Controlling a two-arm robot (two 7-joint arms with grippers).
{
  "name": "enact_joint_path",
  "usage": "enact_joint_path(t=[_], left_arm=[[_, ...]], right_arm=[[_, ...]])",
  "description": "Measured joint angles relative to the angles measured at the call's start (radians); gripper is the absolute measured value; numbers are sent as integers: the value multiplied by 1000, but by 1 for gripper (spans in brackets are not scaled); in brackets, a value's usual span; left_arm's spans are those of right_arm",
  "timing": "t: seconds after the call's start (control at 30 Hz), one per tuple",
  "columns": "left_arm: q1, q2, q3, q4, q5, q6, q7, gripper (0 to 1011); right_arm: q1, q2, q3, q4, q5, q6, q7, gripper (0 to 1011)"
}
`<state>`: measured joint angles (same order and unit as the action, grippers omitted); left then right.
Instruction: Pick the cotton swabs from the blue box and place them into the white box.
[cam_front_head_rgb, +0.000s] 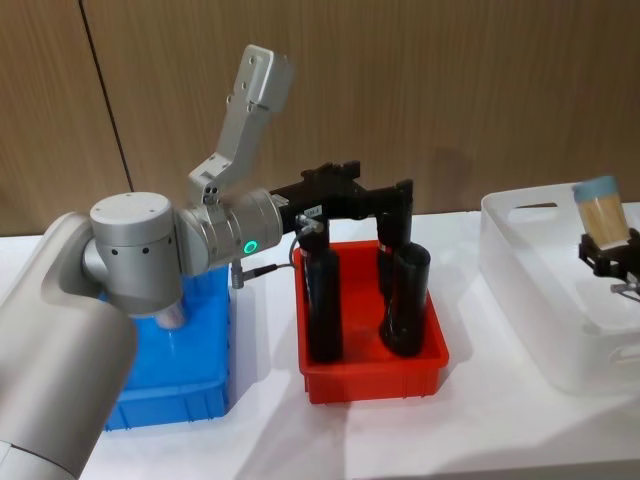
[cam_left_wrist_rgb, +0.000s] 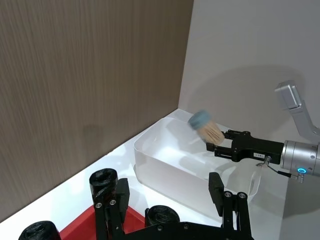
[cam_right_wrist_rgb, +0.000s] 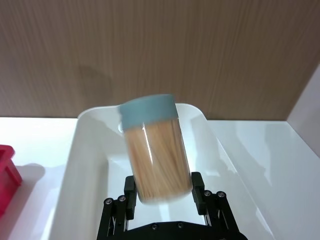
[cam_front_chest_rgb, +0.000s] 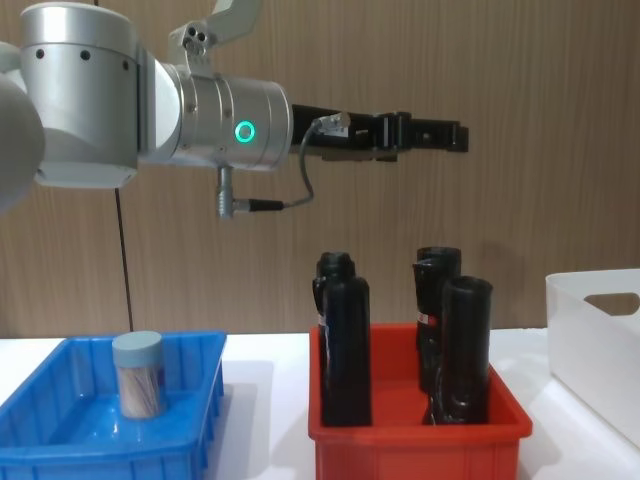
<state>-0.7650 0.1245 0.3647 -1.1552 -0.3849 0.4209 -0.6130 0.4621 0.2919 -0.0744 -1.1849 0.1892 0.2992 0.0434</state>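
Observation:
My right gripper is shut on a tub of cotton swabs, clear with a pale blue cap and tilted, held above the white box. The right wrist view shows the tub between the fingers, with the white box below. A second tub of cotton swabs stands upright in the blue box, partly hidden by my left arm in the head view. My left gripper hangs open and empty above the red bin.
The red bin holds four tall black cylinders and sits between the blue box and the white box. A wooden wall stands behind the table. My left arm's elbow covers much of the blue box.

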Motion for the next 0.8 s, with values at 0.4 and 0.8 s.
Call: enact_joint_path(t=[0.4, 0.8], left_arm=[[0, 0, 0, 0, 0, 0, 0, 1003], [0, 0, 0, 0, 0, 0, 0, 1003]], right_arm=[[7, 5, 12, 33, 2, 21, -3, 668], [10, 6, 20, 47, 7, 23, -4, 668]])
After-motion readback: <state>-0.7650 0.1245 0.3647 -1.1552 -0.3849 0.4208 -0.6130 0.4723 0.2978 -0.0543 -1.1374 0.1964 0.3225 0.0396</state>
